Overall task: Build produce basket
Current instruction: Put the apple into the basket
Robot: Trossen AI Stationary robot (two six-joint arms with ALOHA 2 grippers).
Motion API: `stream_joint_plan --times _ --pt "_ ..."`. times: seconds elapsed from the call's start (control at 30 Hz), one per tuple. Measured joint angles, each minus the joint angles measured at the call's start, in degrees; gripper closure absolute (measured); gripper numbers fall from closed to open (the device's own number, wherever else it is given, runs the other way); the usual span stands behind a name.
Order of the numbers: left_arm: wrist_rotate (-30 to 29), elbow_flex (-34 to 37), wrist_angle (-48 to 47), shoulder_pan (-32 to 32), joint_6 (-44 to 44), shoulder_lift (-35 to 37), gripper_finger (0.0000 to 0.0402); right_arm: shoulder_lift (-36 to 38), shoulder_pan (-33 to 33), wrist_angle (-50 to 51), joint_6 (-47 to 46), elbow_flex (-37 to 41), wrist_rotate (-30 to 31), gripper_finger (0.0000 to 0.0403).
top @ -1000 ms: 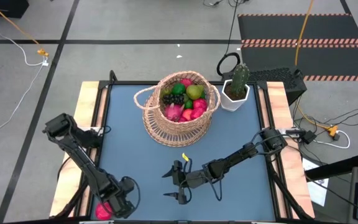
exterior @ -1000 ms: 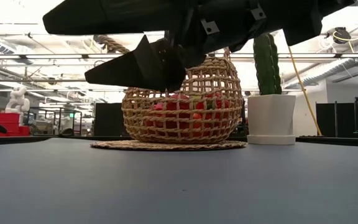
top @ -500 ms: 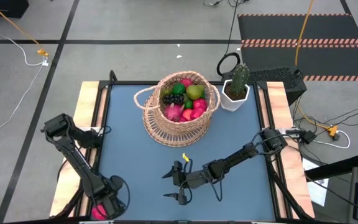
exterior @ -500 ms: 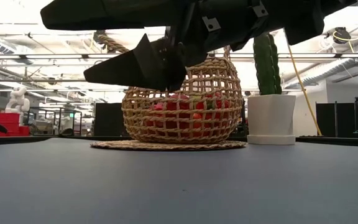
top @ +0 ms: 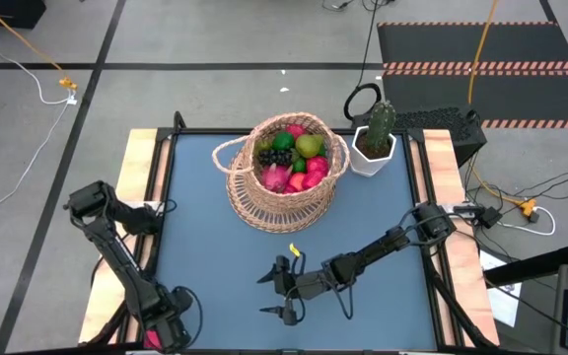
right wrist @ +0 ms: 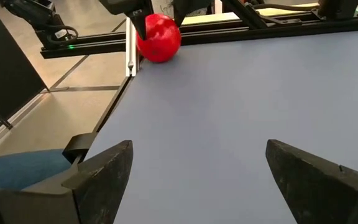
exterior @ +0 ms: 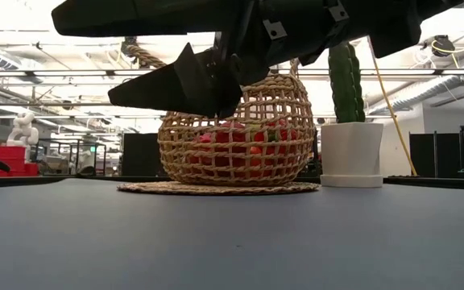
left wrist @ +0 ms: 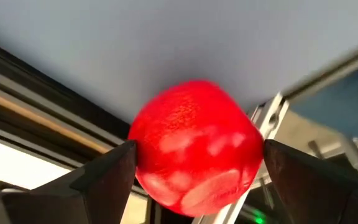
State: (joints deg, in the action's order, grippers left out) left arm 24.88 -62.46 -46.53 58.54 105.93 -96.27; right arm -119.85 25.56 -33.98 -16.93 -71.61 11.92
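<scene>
Blue bench (top: 215, 247) carries the basket (top: 282, 187), already filled, at its far middle; left claw (left wrist: 194, 165) straddles a red apple (left wrist: 194, 146) at the near-left corner, seemingly gripped for delivery; right claw (top: 282, 291) waits wide open, empty.

Two matte black jointed arms, black cables looped alongside; right gripper (top: 275, 293) with tapered wedge fingers (right wrist: 98, 177), screw heads showing.
</scene>
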Motion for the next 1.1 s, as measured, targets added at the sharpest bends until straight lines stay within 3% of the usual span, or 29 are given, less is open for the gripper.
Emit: stream_joint_plan --times 0.17,0.27,0.63,0.9,1.0,1.1 --pt "4.97 0.20 2.04 1.78 -5.27 0.00 0.0059 0.00 0.03 0.27 -0.01 0.00 -0.06 0.0039" --pt "5.07 0.19 1.89 3.06 -10.73 0.00 0.0059 0.00 0.03 0.42 -0.89 0.00 -0.07 0.0039" --pt "-8.88 -0.17 -0.64 5.66 -16.52 0.26 0.0059 -0.02 0.03 1.07 -1.49 0.00 -0.08 0.0039" --pt "-12.66 -0.26 -6.00 5.40 -21.76 0.24 0.0059 -0.02 0.03 3.10 -1.53 0.04 -0.09 0.0039" --pt "-13.80 0.01 -2.82 5.27 -20.81 0.22 0.0059 -0.02 -0.03 3.05 -1.92 0.04 -0.10 0.0039" --pt "-10.94 0.14 2.93 5.33 -23.47 -0.01 0.0059 -0.02 -0.06 3.14 -1.90 0.04 -0.17 0.0039"
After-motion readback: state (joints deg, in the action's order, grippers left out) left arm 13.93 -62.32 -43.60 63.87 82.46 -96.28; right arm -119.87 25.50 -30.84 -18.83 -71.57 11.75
